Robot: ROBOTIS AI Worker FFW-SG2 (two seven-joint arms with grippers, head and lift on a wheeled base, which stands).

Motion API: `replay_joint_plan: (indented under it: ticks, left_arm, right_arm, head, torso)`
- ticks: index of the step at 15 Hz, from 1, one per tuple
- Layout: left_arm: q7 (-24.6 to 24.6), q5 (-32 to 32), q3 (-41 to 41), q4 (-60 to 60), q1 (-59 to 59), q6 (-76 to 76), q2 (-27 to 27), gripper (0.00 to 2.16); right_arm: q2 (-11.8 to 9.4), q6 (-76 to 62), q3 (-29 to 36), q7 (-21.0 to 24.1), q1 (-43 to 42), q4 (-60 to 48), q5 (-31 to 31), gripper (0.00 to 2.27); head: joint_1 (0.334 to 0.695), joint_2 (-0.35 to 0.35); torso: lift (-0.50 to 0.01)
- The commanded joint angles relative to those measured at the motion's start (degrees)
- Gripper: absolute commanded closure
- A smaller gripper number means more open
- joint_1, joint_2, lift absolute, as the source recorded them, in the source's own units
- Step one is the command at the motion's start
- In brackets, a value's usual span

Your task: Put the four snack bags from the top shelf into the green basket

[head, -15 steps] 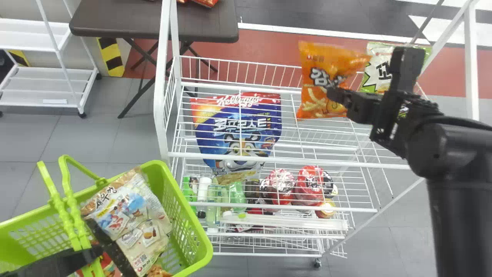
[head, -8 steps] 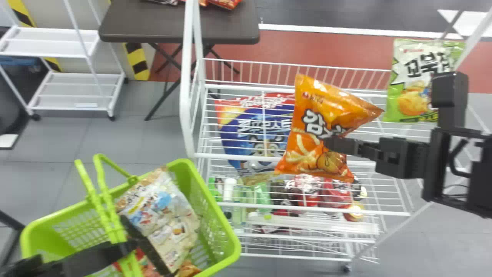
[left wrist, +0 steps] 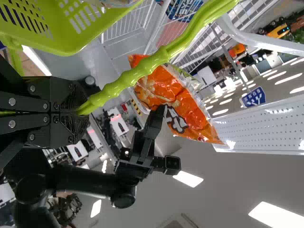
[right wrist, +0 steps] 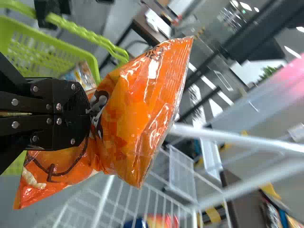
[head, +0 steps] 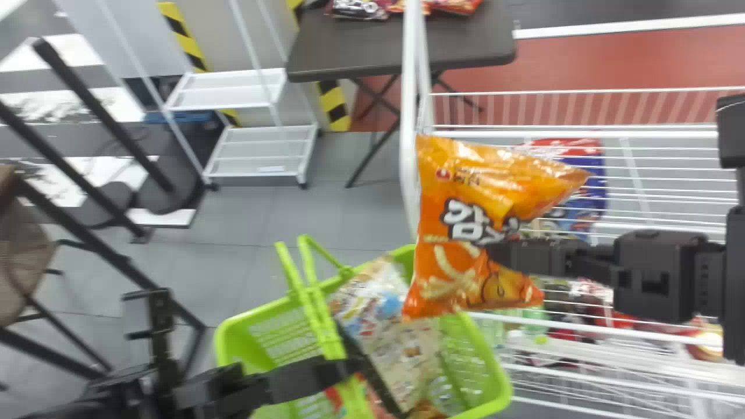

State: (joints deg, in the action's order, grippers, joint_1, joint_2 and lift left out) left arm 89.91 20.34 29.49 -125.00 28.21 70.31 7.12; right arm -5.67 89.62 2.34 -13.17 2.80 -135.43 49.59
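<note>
The right tool (head: 502, 254) pinches the orange snack bag (head: 445, 273) near the green basket (head: 233, 343). The left tool (head: 348, 368) grips the basket handle (head: 326, 326).

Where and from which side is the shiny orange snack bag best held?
Probably the middle, from the robot's right: the right gripper pinches the bag there, its pliable film bunched narrow between two wider, puffed ends.

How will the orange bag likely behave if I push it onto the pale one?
The orange bag should feel light and give easily: it looks puffed, yet bunches at the right gripper. Its glossy film may slide over the pale bag. The snack sticks pictured on it suggest contents that could snap under a hard push.
</note>
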Motion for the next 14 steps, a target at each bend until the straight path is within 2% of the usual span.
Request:
replay_joint_plan:
  ticks: [1,5,7,10,13,14]
  left_arm:
    - [0.7,0.2,-0.7,-1.6,0.0,0.7,0.0,2.15]
    - [0.7,1.8,-0.7,-3.8,-0.2,1.2,0.1,2.15]
    - [0.7,2.0,-1.5,-4.5,-0.4,1.4,0.1,2.15]
    - [0.7,1.8,-3.3,-5.1,-0.4,1.4,0.1,2.15]
    - [0.7,1.8,-4.6,-5.2,-0.4,1.5,0.3,2.15]
    - [0.7,1.7,-4.9,-5.2,-0.4,1.5,0.3,2.15]
  right_arm:
    - [0.8,0.5,-7.9,0.8,-1.6,4.8,-1.5,2.25]
    - [0.9,0.5,-13.7,2.3,-4.6,15.0,-0.2,2.25]
    - [0.9,0.5,-15.7,2.1,-7.3,22.4,4.0,2.25]
    - [2.5,0.5,-18.0,-0.2,-10.2,30.7,7.4,2.25]
    - [2.9,0.5,-19.7,-3.2,-13.7,37.0,10.6,2.24]
    - [3.1,0.5,-20.1,-4.5,-14.7,38.5,10.6,2.04]
  head:
    - [0.695,0.333]
    - [0.695,0.35]
    - [0.695,0.35]
    - [0.695,0.35]
    - [0.695,0.35]
    - [0.695,0.35]
  torso:
    - [-0.006]
    - [-0.006]
    - [-0.006]
    - [-0.006]
    - [-0.006]
    - [-0.006]
